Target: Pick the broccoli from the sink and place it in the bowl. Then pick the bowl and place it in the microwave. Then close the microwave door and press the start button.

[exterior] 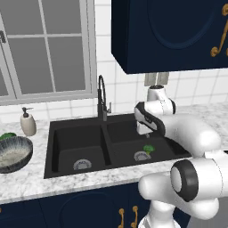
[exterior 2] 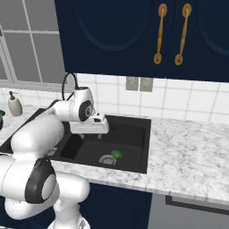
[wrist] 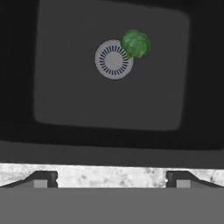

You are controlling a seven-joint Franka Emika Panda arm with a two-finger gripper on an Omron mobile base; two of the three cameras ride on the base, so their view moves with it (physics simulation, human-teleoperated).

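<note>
**Broccoli on the right drain, hand poised above the basin**

Lying on the floor of the sink's [exterior: 111, 142] right basin: the broccoli [exterior: 148, 149], touching the rim of the round steel drain [exterior: 141, 156] and partly overlapping it, well clear of the basin walls. Seen in the hand view as a bright green lump at the drain's edge, with the marble counter [wrist: 111, 176] running along the near rim of the sink below it.

Hanging above the right basin, pointing straight down into it: the gripper [wrist: 111, 178], fingertips [wrist: 43, 179] set wide apart with nothing between them, well above the floret. Tucked behind the white wrist in the left base view, so fingers hard to make out there.

Resting on the counter near its left edge, left of the sink: the bowl [exterior: 13, 153], upright. Standing just behind it, a soap dispenser [exterior: 27, 122] near the back wall. Rising from the back rim between the two basins: the black arched faucet [exterior: 102, 98].
</note>
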